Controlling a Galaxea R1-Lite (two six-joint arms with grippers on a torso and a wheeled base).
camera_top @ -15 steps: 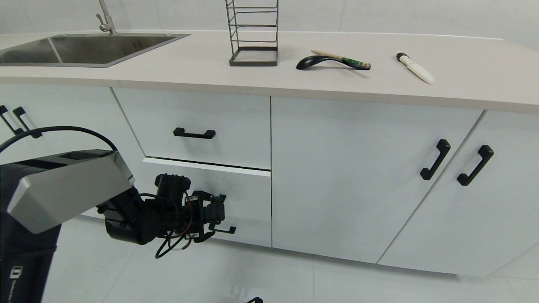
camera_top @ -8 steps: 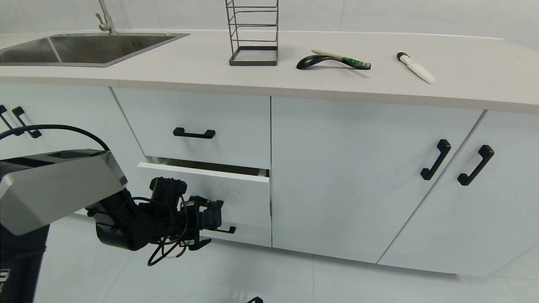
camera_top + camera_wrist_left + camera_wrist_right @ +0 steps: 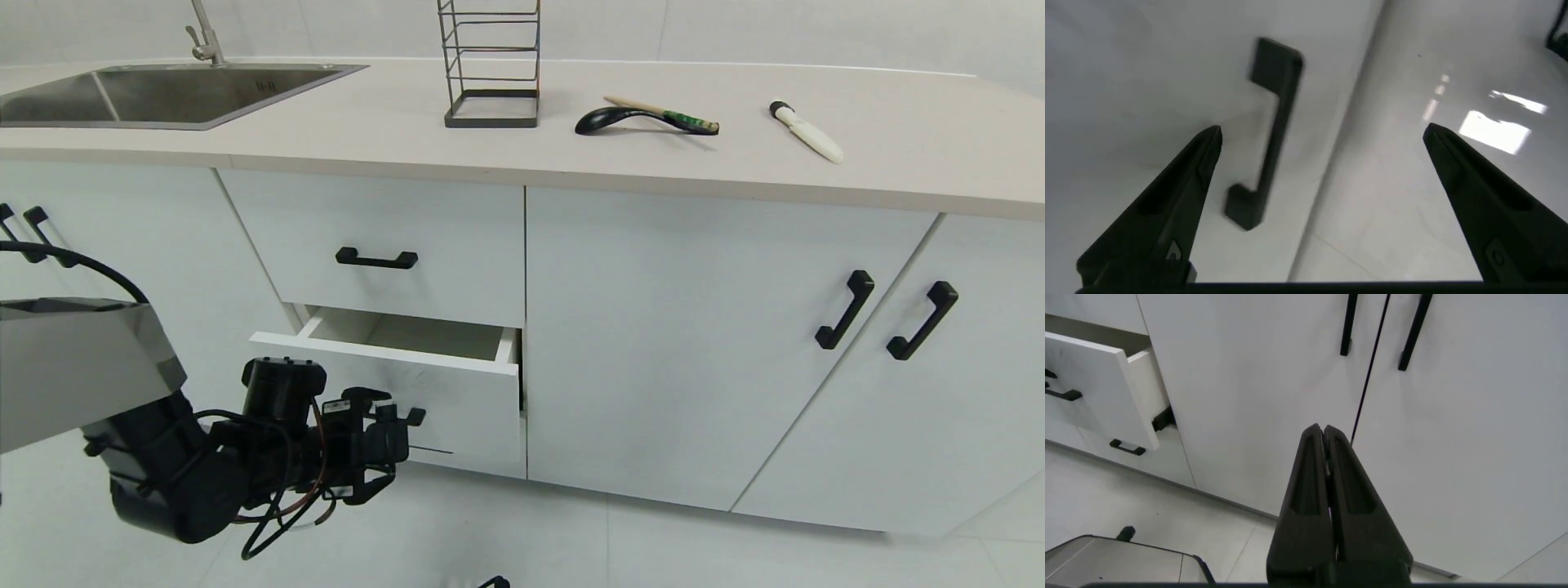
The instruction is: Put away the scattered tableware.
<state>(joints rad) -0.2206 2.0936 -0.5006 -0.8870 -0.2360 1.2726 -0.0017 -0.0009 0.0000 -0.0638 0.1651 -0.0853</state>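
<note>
The lower drawer (image 3: 457, 400) stands partway out of the cabinet, its pale inside showing behind the front panel. The left claw (image 3: 396, 449) sits low in front of that drawer's front panel, near the middle. In the left wrist view the left claw (image 3: 1323, 135) is spread wide, its two fingers well apart, and the drawer's black handle (image 3: 1267, 135) lies beyond the gap, not touched by either finger. The right claw (image 3: 1324, 433) is pressed together with nothing between its fingers. It hangs in front of the white cabinet doors (image 3: 1290, 367) to the right of the drawer.

The tableware lies on the counter (image 3: 898, 139), above the drawer and off to its right. A black spoon (image 3: 608, 121) is nearest, and a wooden stick with a green band (image 3: 653, 109) rests against its handle. A white utensil with a black end (image 3: 808, 133) lies farther right, well apart from the two. A wire rack (image 3: 491, 82) stands upright on the counter straight above the drawer. A steel sink (image 3: 163, 86) is set into the counter up and to the left of the drawer.
</note>
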